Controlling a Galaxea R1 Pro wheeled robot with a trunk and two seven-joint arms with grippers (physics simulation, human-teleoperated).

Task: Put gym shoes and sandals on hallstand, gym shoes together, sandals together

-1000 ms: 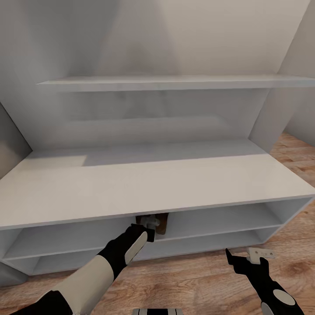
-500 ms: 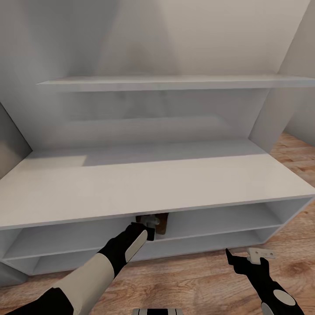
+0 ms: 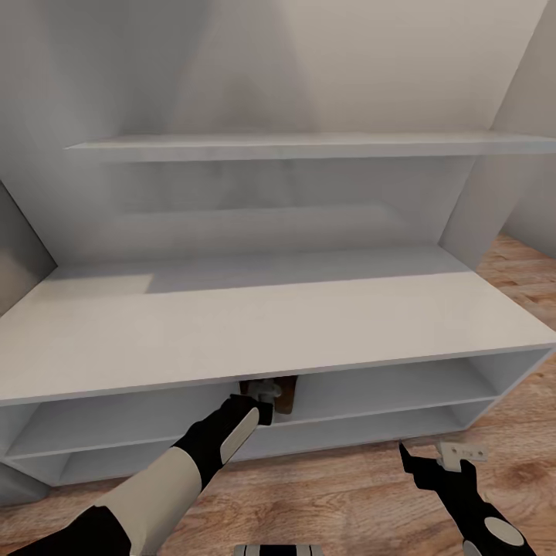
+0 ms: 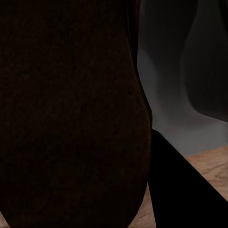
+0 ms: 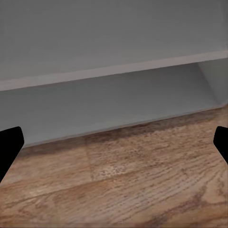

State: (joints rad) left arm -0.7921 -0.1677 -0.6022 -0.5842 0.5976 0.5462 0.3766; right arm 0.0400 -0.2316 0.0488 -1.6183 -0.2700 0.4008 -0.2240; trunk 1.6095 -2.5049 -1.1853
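White rack (image 3: pixel 278 324) spans mid-frame; your left hand (image 3: pixel 266 395), clamped on a sandal (image 3: pixel 284 394), reaches under its top to shelve it. Your right hand (image 3: pixel 434 461), lower right, hangs spread and empty.

The rack (image 3: pixel 255 332) is a long, low white unit with a flat top over two open shelf levels, standing on the light brown wood-plank floor (image 3: pixel 340 494). A brown sandal (image 3: pixel 284 392) sits at the front of the upper shelf, near the middle, mostly hidden under the top's edge. In the left wrist view its dark sole (image 4: pixel 71 114) looms close and shadowed.
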